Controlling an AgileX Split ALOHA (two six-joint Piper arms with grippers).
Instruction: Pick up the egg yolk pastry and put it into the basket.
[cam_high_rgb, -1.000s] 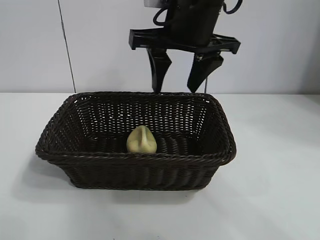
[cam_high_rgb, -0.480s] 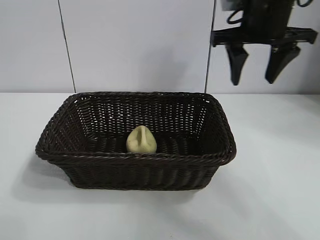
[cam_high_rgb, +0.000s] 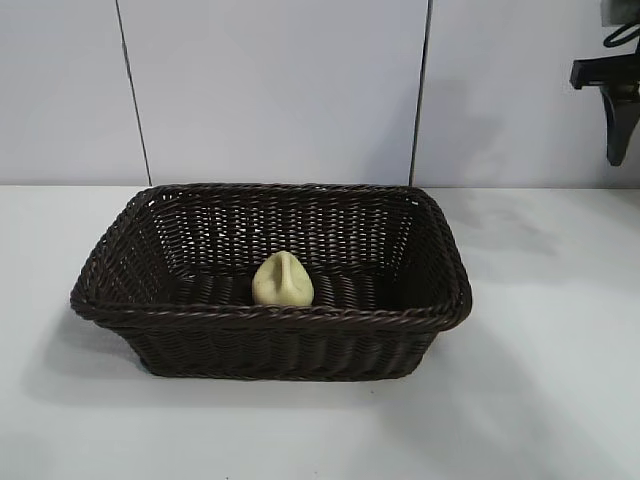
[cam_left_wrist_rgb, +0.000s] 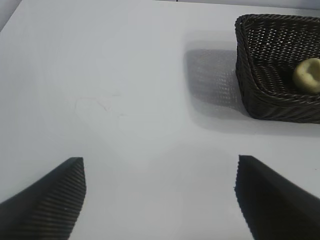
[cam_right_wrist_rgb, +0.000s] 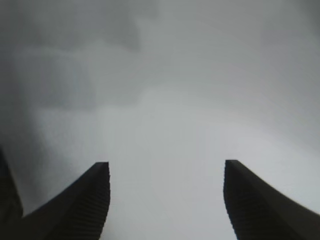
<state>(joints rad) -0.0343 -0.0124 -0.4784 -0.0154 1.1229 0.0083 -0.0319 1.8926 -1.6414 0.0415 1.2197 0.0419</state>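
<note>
The right gripper (cam_right_wrist_rgb: 165, 200) has swung from above the basket's (cam_high_rgb: 270, 318) far rim to the exterior view's right edge — jaws apart, empty, now over bare table (cam_high_rgb: 540, 380).

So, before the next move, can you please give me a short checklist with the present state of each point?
1. Small pale yellow egg yolk pastry lies inside the large dark brown wicker basket: ok.
2. Basket stands upright on the white table: ok.
3. Right end effector open, holding nothing: ok.
4. Right end effector away from the basket, at the exterior view's right edge: ok.
5. Left end effector open, empty, away from the basket: ok.
</note>
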